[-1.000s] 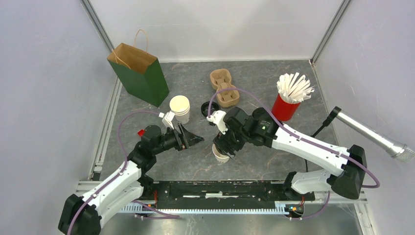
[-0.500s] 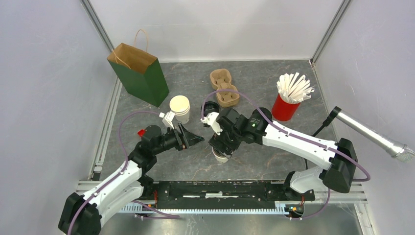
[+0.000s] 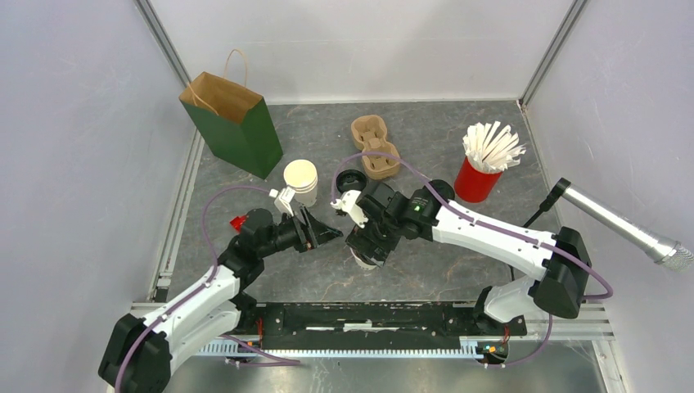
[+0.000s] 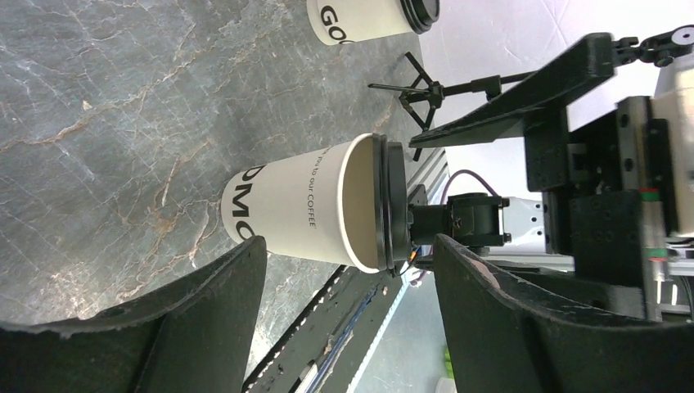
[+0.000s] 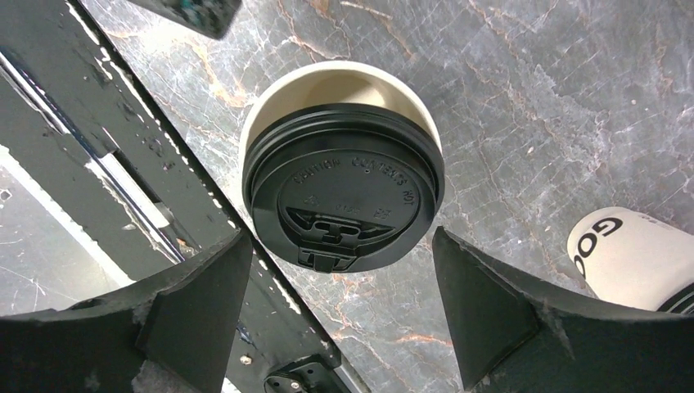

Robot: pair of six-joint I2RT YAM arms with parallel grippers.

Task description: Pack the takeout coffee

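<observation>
The takeout coffee [image 4: 295,214], a white paper cup with dark lettering, stands on the table between both arms; in the top view only its edge [image 3: 361,260] shows under the right wrist. Its black lid [image 5: 344,196] sits askew, and the cup's rim [image 5: 327,75] shows bare on one side. My right gripper [image 5: 340,239] hangs open straight above the lid, one finger on each side, touching nothing. My left gripper [image 4: 350,242] is open beside the cup at its left, level with it and apart from it; in the top view this left gripper [image 3: 329,233] points right.
A second lettered cup [image 3: 352,180] with a black lid stands just behind. Further back are a stack of plain cups [image 3: 300,180], a green paper bag [image 3: 235,124], a cardboard cup carrier [image 3: 375,147] and a red cup of straws [image 3: 484,162]. The arms' base rail [image 3: 368,315] runs close in front.
The right arm has swung a little to the left over the cup and its jaws have spread wider. The left arm has barely moved.
</observation>
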